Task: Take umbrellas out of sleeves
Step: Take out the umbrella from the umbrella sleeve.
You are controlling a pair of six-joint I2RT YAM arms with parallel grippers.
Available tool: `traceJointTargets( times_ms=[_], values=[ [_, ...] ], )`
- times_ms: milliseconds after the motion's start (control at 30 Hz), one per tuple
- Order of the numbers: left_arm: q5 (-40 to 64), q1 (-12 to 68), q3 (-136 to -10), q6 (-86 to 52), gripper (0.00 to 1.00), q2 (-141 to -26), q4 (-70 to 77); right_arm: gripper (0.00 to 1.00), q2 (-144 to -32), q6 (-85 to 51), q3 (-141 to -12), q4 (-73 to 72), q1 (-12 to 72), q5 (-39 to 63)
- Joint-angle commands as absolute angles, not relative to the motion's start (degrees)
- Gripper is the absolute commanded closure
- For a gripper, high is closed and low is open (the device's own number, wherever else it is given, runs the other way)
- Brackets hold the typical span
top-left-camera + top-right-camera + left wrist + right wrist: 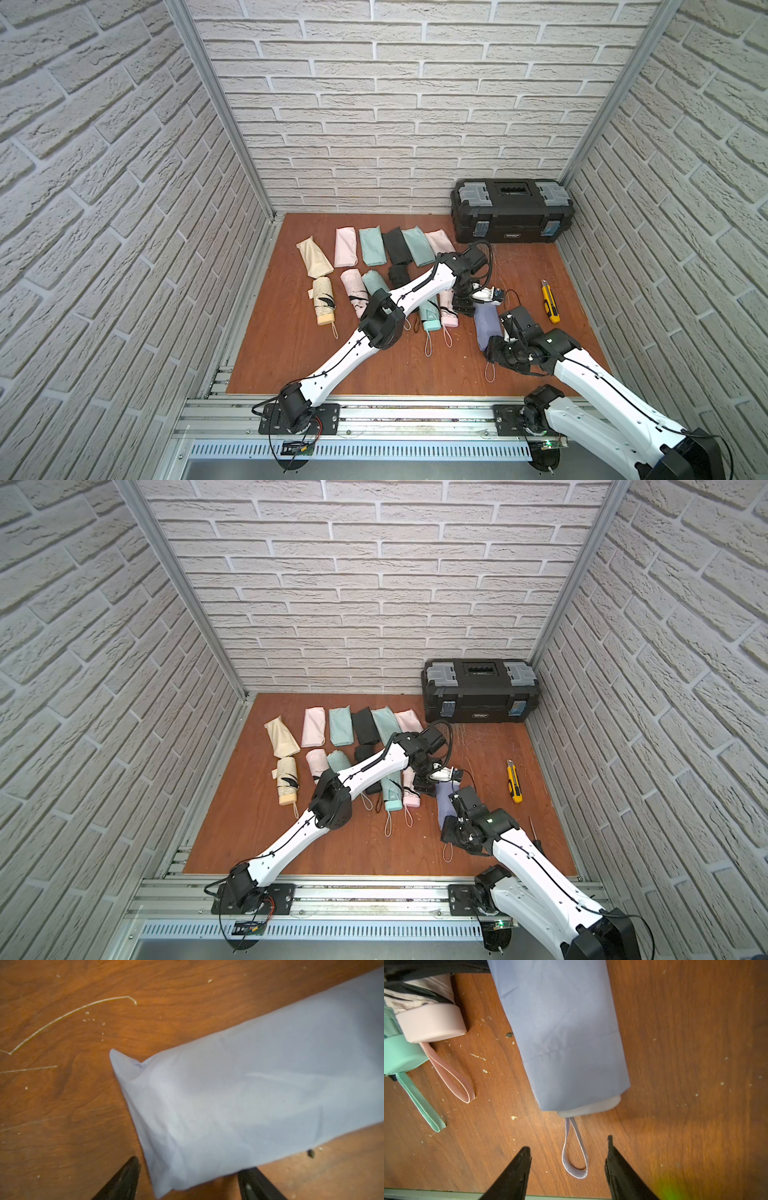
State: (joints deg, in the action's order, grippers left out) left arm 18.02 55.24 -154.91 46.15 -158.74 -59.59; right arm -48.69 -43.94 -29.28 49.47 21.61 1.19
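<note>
While the lilac umbrella (591, 1106) sits inside its lilac sleeve (239, 1095) on the wooden counter (62, 1105), only its handle end and wrist loop (575, 1163) show.

My left fingers (126, 1178): spread, one each side of the sleeve's closed end; contact unclear.

My right fingers (515, 1172): spread either side of the loop, not touching it.

Just beside: bare pink umbrella (431, 1022), then bare mint umbrella (402, 1053).

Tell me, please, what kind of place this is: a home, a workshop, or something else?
Most likely a robot test cell, not a real room: brick-pattern panels sit in aluminium frame posts, and two robot arms are bolted to a metal rail beside a wooden tabletop.
</note>
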Motion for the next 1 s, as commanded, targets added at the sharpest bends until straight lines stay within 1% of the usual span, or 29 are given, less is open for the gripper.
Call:
traceJointTargets(
  times_ms=[0,100,167,233,300,600,833,867,967],
  values=[
    [14.4,56.3,-154.7,45.0,0.25,-159.1,-60.5,0.39,-47.6,-44.5,-28.3,48.9,22.0,0.9],
    [14.1,56.3,-156.2,44.3,0.26,-160.3,-61.0,0.39,-47.1,-44.4,-28.2,48.9,22.0,1.0],
    [14.3,56.3,-156.6,44.2,0.32,-160.8,-61.3,0.39,-46.9,-44.4,-28.1,49.0,22.0,1.1],
    [14.6,56.2,-156.4,44.1,0.40,-160.9,-61.3,0.39,-46.6,-44.3,-27.9,49.4,22.0,0.9],
    [14.8,56.1,-156.3,44.0,0.46,-160.6,-61.3,0.39,-46.1,-44.3,-27.7,49.7,22.0,0.7],
    [13.5,55.6,-153.8,45.7,0.60,-158.2,-60.8,0.39,-45.1,-44.6,-26.9,50.0,22.0,0.7],
    [11.9,54.3,-152.9,47.1,0.81,-157.0,-60.1,0.40,-45.2,-44.4,-26.8,50.0,22.0,0.3],
    [11.2,54.4,-152.7,47.2,0.82,-156.9,-59.5,0.40,-45.3,-44.3,-26.8,50.1,22.0,0.3],
    [9.7,54.3,-152.4,47.9,0.93,-157.0,-58.4,0.40,-45.2,-44.2,-26.7,50.2,22.0,0.0]
  ],
)
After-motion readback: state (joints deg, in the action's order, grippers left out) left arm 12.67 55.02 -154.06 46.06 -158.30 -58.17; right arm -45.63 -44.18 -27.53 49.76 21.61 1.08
